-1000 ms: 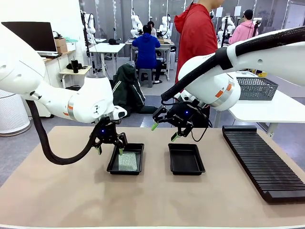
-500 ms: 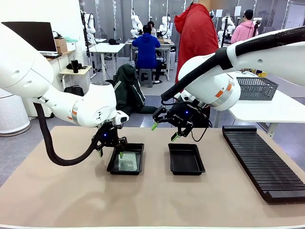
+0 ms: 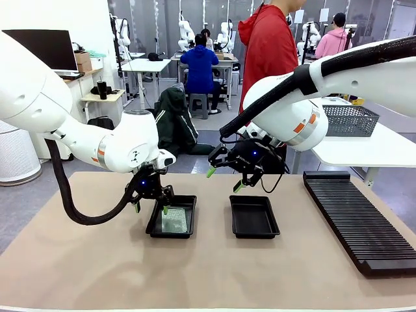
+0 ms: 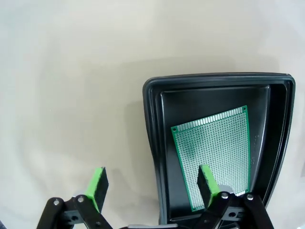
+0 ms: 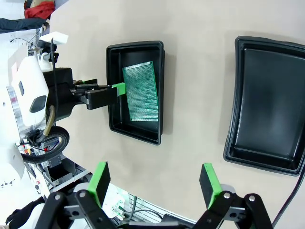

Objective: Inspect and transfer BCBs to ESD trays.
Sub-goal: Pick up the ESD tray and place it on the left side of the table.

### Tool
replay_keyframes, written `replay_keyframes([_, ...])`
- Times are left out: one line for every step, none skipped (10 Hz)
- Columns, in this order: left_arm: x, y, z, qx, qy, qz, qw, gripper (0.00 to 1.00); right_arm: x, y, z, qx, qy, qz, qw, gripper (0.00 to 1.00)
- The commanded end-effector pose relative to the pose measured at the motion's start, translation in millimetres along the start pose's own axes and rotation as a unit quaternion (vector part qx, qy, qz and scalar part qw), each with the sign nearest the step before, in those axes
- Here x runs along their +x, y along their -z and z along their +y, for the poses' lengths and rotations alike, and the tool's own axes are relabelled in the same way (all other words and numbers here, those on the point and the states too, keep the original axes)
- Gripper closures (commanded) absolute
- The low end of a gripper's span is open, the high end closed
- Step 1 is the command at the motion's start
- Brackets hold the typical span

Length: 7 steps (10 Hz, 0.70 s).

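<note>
Two black ESD trays lie side by side mid-table. The left tray (image 3: 156,224) (image 4: 151,119) (image 5: 113,86) holds one green perforated BCB (image 3: 174,221) (image 4: 214,148) (image 5: 140,93) lying flat on its floor. The right tray (image 3: 253,216) (image 5: 269,114) is empty. My left gripper (image 3: 151,208) (image 4: 151,183) hangs open just above the left tray's left rim, one finger over the board, the other outside over the table. My right gripper (image 3: 223,179) (image 5: 155,183) is open, higher up, between and behind the two trays, holding nothing.
A long black ribbed rack (image 3: 361,221) lies along the table's right side. A grey mesh basket (image 3: 350,120) sits on the white side table beyond. A person in a red hoodie (image 3: 266,45) stands at the far edge. Bare beige tabletop (image 3: 97,266) lies in front.
The left arm's upper links have swung a little and its gripper has shifted slightly down and right over the left tray. The right arm, trays and board are unmoved.
</note>
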State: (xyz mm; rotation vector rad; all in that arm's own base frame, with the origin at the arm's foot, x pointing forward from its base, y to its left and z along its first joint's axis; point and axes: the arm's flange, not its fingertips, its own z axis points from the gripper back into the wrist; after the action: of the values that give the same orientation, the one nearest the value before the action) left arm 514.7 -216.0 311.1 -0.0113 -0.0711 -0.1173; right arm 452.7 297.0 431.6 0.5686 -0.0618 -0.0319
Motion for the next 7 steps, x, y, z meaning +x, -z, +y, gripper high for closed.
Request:
replay_keyframes([-3.1, -2.1, 1.2, -0.001, -0.002, 0.003, 1.000, 0.00, -0.1, 0.2, 0.9, -0.008, 0.007, -0.003, 1.000, 0.00])
replay_keyframes([-3.1, -2.1, 1.2, -0.001, -0.002, 0.003, 1.000, 0.00, -0.1, 0.2, 0.9, -0.008, 0.007, -0.003, 1.000, 0.00])
replay_keyframes([-3.1, -2.1, 1.2, -0.001, -0.002, 0.003, 1.000, 0.00, -0.1, 0.2, 0.9, -0.008, 0.007, -0.003, 1.000, 0.00])
replay_keyframes([0.0, 0.0, 0.0, 0.000, 0.000, 0.000, 1.000, 0.00, -0.1, 0.2, 0.9, -0.008, 0.007, -0.003, 1.000, 0.00])
replay_keyframes([-0.4, 2.9, -0.6, -0.011, 0.005, -0.002, 1.000, 0.06, -0.1, 0.2, 0.9, -0.008, 0.007, -0.003, 1.000, 0.00])
replay_keyframes([-0.1, 4.5, -0.1, -0.012, 0.003, -0.001, 1.000, 0.07, -0.1, 0.2, 0.9, -0.008, 0.007, -0.003, 1.000, 0.00])
replay_keyframes([0.0, 5.9, 0.4, -0.016, 0.000, -0.003, 1.000, 0.14, -0.1, 0.2, 0.9, -0.008, 0.007, -0.003, 1.000, 0.00])
